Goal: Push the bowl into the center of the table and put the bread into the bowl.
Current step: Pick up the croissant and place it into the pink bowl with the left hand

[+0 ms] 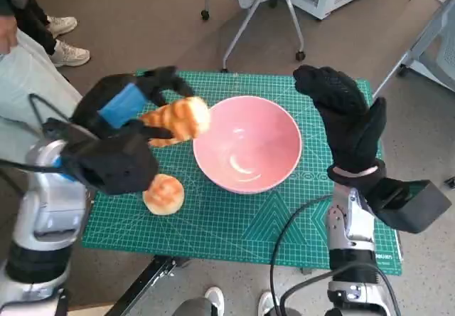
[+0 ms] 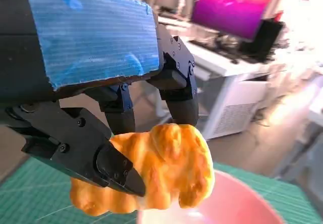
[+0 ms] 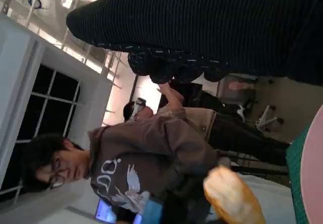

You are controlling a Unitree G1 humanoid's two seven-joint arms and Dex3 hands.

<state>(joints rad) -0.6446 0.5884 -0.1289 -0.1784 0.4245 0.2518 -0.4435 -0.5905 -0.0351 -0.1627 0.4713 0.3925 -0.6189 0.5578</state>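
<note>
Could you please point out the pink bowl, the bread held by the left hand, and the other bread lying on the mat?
Pink bowl (image 1: pixel 284 127): head view, inner wall.
Held bread (image 2: pixel 171 168): left wrist view, golden crust.
Bread on the mat (image 1: pixel 163 193): head view, top crust.

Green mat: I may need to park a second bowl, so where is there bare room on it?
Bare mat lies along the near edge below the pink bowl. Crowded at the left: the left hand holds a bread, another bun lies beneath. The right hand hovers over the right side.
</note>
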